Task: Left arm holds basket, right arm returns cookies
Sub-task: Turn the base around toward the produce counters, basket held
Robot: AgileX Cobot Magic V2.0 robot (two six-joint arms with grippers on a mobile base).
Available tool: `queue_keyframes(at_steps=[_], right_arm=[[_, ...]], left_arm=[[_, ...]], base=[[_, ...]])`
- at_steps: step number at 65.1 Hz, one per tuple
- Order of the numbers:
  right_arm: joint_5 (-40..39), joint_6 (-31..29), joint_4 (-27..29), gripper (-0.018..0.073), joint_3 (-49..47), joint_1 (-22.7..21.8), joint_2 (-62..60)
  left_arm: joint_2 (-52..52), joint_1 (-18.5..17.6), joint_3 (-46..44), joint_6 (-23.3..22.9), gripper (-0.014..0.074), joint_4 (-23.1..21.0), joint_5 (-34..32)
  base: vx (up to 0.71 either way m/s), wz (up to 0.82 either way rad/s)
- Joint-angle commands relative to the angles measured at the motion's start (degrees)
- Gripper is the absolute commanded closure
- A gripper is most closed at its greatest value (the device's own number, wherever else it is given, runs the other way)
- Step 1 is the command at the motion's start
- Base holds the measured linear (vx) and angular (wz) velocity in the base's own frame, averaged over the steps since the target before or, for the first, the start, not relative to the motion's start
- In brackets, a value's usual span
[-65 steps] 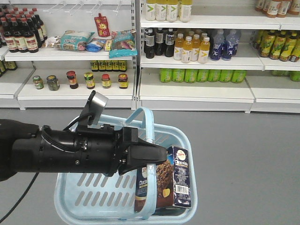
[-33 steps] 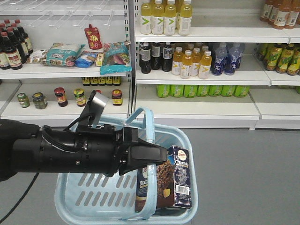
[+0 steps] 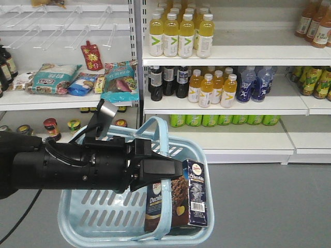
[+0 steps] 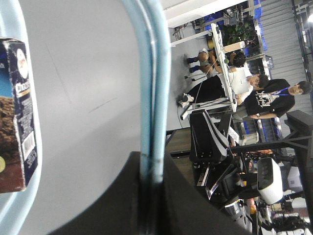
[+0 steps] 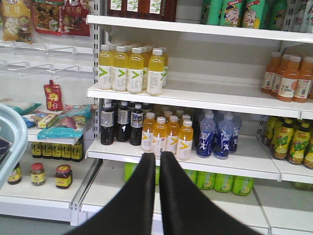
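A: How is the black left end effector (image 3: 166,173) set?

B: Clamped tight. Its jaws are closed around the curved blue handle (image 3: 156,120) of the light blue slotted plastic basket (image 3: 77,209). The left wrist view shows the handle (image 4: 149,73) running straight into the grip (image 4: 149,196).

A: And the black right end effector (image 5: 157,159)?

B: Its fingers are drawn together with only a sliver of gap and nothing between them. It points at the white store shelves (image 5: 195,98), with the yellow drink bottles (image 5: 129,68) above and ahead of its tip.

A: Where is the dark navy cardboard cookie box (image 3: 178,201)?

B: It stands upright inside the basket, just below and past the tip of the left end effector, at the end of the basket farthest from that arm. Nothing grips it.

A: What has changed since a second ago?

B: The grip and the box sit as before. The shelves have slid left and lower in the front view and look nearer, so the top row of yellow bottles (image 3: 178,33) now shows whole.
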Motion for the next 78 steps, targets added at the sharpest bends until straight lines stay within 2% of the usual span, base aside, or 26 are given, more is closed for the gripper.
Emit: queue_keyframes(at_steps=[1,16,78], right_arm=[[-4.3,0.0,-0.5,0.057,1.0,-0.4,-0.7],[-4.3,0.0,-0.5,0.057,1.0,-0.4,-0.7],[-4.3,0.0,-0.5,0.057,1.0,-0.4,-0.7]], left_arm=[[-2.4,-0.3,-1.9,0.7,0.0599,-6.3,3.1],[-2.4,-0.3,-1.9,0.7,0.0599,-6.3,3.1],[-2.4,-0.3,-1.9,0.7,0.0599,-6.3,2.9]], base=[[0.34,-0.18],[0.3,-0.44],[0.2,-0.74]])
